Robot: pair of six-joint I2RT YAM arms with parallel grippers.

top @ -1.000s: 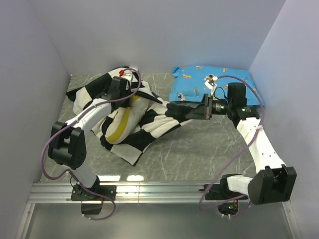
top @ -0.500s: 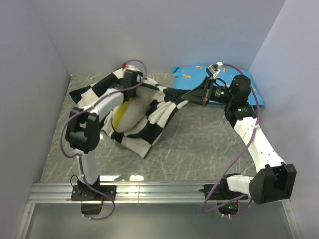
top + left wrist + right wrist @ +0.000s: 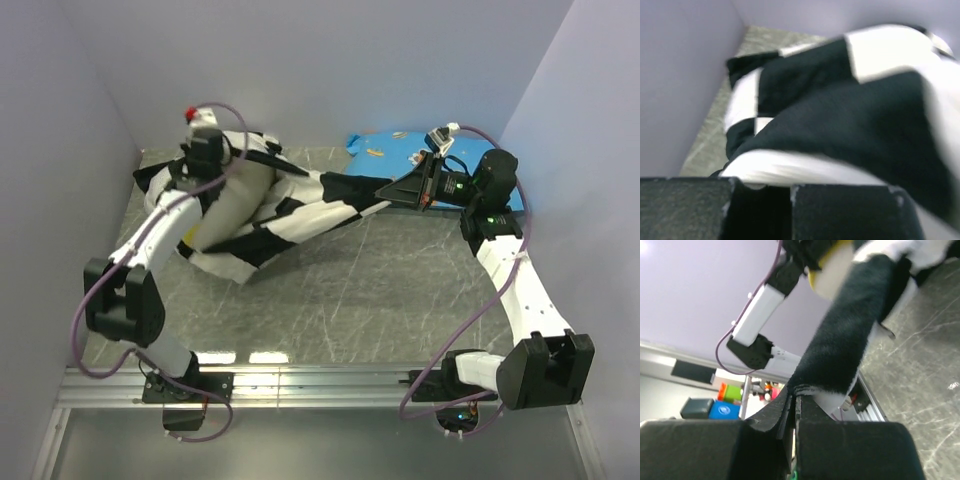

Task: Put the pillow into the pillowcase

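— Where do we find the pillow (image 3: 238, 195)?

— Toward the far left corner of the surface (image 3: 350, 300). We see it as a cream bulge wrapped in the pillowcase (image 3: 300, 205), with checkered cloth over and under it. In the right wrist view a cream patch of the pillow (image 3: 835, 272) with its yellow piping shows at the mouth of the pillowcase (image 3: 845, 345).

— How does the pillowcase lie?

— We see it bunched around the pillow at the left. From there a narrow black and white band runs toward the far right corner, pulled out above the surface.

— And the grippers?

— We have the left gripper (image 3: 205, 160) over the far side of the bundle, near the back wall. In its own blurred view the pillowcase (image 3: 840, 100) fills the middle and right of the picture and runs down to the left gripper (image 3: 760, 187), which looks closed on the cloth. The right gripper (image 3: 387, 190) is clamped on the end of the stretched band; up close, the right gripper (image 3: 795, 397) pinches black cloth.

— Anything else near?

— We see a blue cartoon-print pillow (image 3: 385, 150) in the far right corner, just behind the right gripper.
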